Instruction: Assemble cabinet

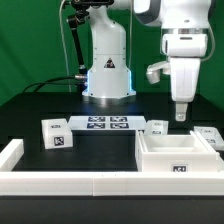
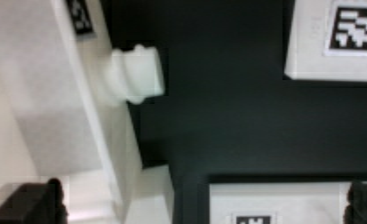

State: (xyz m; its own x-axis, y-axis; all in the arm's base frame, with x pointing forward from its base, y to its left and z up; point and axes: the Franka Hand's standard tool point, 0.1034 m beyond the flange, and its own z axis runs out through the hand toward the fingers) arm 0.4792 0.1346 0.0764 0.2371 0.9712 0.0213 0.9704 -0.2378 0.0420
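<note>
The white box-shaped cabinet body (image 1: pixel 175 155) stands open-topped at the exterior view's right front, with a tag on its front face. Three small white tagged blocks lie on the black table: one at the left (image 1: pixel 55 132), one behind the body (image 1: pixel 158 127) and one at the far right (image 1: pixel 206 136). My gripper (image 1: pixel 180 114) hangs open and empty above the table, behind the body and between the two right blocks. In the wrist view the gripper (image 2: pixel 198 205) has dark fingers (image 2: pixel 29 205) spread wide, with a white tagged block (image 2: pixel 278 200) below and between them. A white part with a rounded stub (image 2: pixel 137 72) lies alongside.
The marker board (image 1: pixel 107 123) lies flat in front of the robot base (image 1: pixel 107 70). A low white border rail (image 1: pixel 90 185) runs along the front edge and turns up the left side. Another tagged white piece (image 2: pixel 340 40) shows in the wrist view.
</note>
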